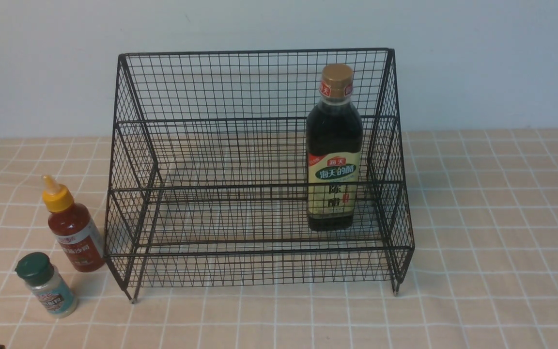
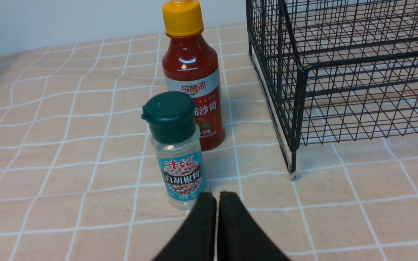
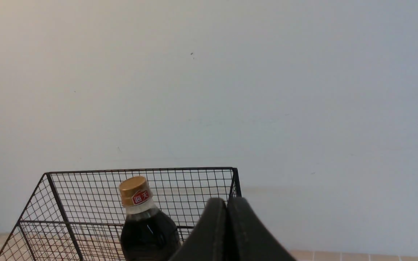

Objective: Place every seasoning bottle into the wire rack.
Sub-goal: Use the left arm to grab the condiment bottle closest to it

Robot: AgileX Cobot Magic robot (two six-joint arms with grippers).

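On checked cloth (image 1: 502, 242) before a pale wall (image 1: 477, 58) stands the rack (image 1: 259, 266).

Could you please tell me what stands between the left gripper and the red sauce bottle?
The green-lidded shaker stands upright between them, just ahead of the shut left gripper, the red sauce bottle behind it; the left wrist view shows this.
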